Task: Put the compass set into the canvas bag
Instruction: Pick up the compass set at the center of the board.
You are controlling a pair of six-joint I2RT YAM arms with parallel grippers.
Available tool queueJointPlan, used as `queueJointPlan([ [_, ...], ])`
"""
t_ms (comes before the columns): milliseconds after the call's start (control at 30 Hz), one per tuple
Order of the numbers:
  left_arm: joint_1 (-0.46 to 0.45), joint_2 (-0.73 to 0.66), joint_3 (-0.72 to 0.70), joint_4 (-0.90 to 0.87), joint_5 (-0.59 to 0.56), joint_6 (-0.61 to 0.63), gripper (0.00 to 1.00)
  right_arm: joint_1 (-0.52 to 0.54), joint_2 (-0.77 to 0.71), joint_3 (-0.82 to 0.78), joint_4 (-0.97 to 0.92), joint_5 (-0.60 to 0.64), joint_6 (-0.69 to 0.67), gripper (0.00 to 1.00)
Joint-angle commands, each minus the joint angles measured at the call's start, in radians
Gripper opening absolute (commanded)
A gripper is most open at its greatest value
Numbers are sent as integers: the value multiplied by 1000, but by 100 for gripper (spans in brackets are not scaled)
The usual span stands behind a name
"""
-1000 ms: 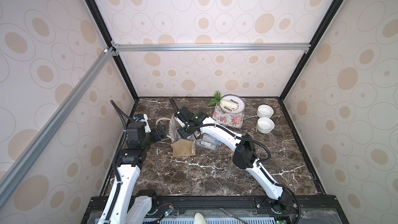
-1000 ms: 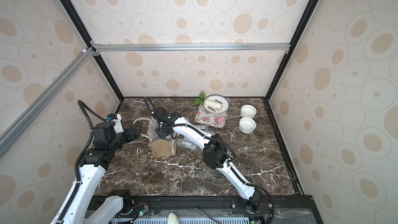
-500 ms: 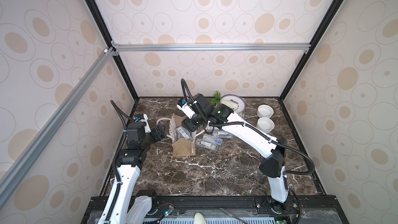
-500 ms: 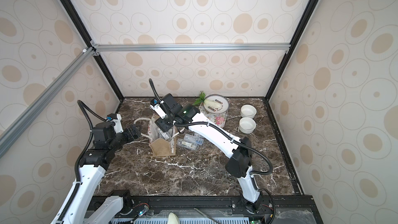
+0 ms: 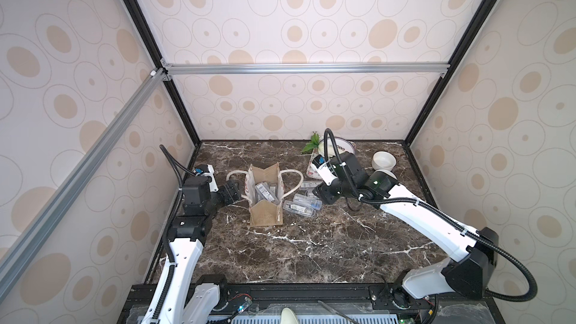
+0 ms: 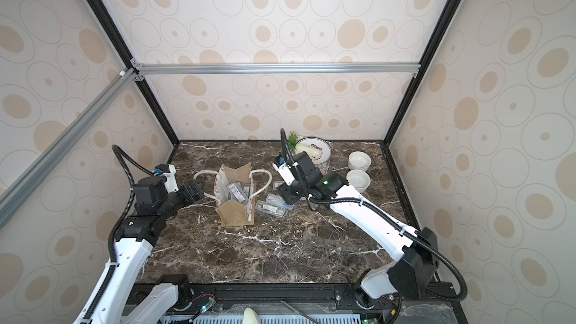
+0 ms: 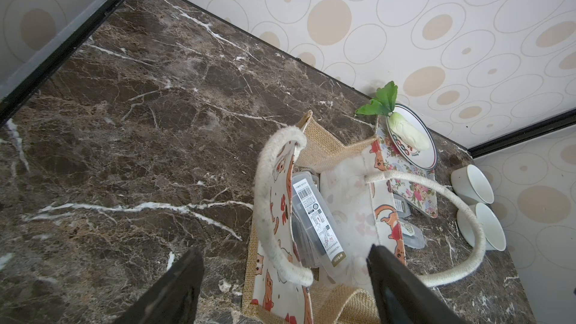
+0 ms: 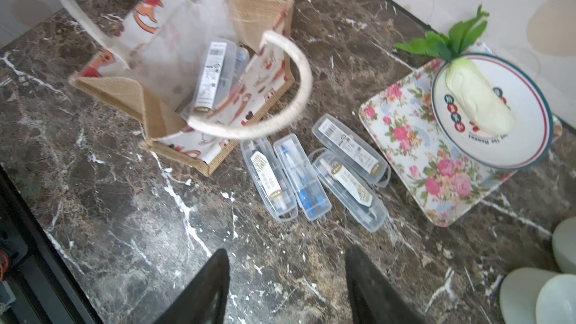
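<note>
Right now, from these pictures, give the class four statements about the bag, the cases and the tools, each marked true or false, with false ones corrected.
1. The canvas bag stands open with a clear case inside. True.
2. The right tool grips a case. False: its jaws are open and empty.
3. Four clear cases lie on the table beside the bag. True.
4. The plate holds a carrot. False: it holds a cabbage.

Left hand [image 5: 235, 193] and right hand [image 5: 319, 196] both low, jaws apart, empty.
</note>
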State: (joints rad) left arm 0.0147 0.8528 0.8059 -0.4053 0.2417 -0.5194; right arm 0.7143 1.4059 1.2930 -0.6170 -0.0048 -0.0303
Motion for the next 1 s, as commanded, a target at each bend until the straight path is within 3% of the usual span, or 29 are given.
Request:
queueJointPlan([
  [0,-8,1,26,4,2,1,84,-1,-6,-96,53,-63,-77,61],
  [267,-7,-6,22,1,2,-4,84,17,73,-205,147,-246,-231,57],
  [600,-7,2,34,-7,-6,5,84,39,231,-266,363,-219,-373,57],
  [967,-7,20,38,-7,-4,9,84,12,411,-154,352,-216,-402,57],
])
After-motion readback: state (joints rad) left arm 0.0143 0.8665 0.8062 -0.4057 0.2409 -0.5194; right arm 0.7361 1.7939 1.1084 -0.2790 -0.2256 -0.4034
